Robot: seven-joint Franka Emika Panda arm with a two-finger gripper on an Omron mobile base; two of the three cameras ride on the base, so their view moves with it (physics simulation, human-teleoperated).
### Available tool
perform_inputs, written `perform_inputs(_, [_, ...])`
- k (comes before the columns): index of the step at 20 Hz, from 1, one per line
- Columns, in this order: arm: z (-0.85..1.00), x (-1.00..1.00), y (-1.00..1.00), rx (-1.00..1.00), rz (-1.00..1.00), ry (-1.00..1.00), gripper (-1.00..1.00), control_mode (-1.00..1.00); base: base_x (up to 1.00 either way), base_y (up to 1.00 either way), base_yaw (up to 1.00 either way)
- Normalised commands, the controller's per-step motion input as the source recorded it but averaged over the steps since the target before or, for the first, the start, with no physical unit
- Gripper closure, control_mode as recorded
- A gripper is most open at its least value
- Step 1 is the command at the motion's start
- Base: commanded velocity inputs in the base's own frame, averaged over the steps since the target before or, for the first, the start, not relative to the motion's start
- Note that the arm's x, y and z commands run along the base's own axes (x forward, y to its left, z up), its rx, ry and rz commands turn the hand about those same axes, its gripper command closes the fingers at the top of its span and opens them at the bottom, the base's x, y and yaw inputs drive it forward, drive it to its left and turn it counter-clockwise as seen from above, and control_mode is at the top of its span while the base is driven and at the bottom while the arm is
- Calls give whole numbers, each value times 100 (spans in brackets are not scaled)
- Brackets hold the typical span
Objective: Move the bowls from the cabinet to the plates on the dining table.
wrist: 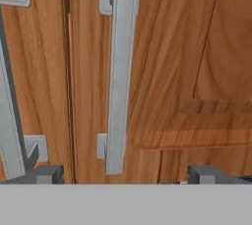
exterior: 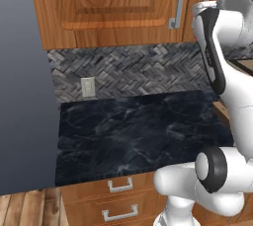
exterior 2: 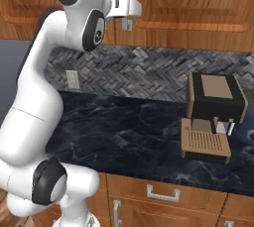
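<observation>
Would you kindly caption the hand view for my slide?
Open gripper facing a grey metal bar handle on the closed orange-brown wooden cabinet door.

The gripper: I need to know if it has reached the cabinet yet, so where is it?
The gripper is raised in front of the closed cabinet doors, jaws open, facing the grey bar handle beside the door seam, above the black marble counter.

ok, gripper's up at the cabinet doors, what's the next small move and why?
Probably ease the hand forward so the open gripper straddles the bar handle, then close on it. The cabinet doors look shut, no bowls visible, and the handle sits between the fingertips but apparently not yet within them.
</observation>
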Motion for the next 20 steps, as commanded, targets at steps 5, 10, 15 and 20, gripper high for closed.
perform_inputs(5, [0,38,0,0,0,-5,-100,-100,0,0,0])
perform_inputs(10, [0,46,0,0,0,-2,-100,-100,0,0,0])
perform_inputs(15, [0,44,-7,0,0,0,-100,-100,0,0,0])
perform_inputs(20, [0,40,-18,0,0,0,-100,-100,0,0,0])
